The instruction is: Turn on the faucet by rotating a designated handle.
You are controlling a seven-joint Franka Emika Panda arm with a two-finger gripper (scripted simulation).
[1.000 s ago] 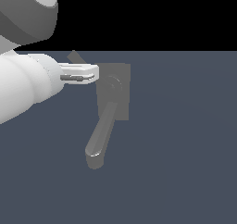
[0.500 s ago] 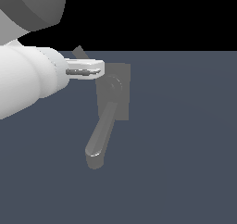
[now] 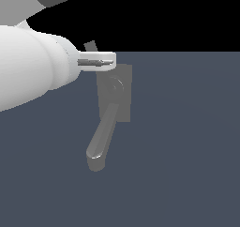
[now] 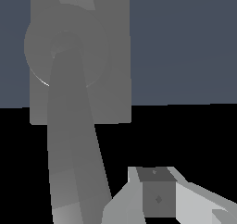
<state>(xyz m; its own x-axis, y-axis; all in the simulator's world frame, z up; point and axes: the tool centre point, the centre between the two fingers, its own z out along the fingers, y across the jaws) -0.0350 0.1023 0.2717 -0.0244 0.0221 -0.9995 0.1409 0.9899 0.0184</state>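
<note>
Matte grey faucet (image 3: 115, 94), thin flat handle (image 3: 90, 46) just behind gripper (image 3: 104, 61); finger spread can't be told, nothing visibly held

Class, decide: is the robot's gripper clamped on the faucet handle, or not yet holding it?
Cannot tell. In the exterior view the gripper overlaps the block's top by the handle, but neither view shows whether it clamps the handle or only pushes it.

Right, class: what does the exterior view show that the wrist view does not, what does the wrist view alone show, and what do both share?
Exterior only: the glossy white robot arm and the thick rounded grey spout along its whole length to the downturned tip.
Wrist only: a close view of the spout where it runs from the round hub.
Both: the rectangular grey block base, the gripper and the dark blue-grey floor.
</note>
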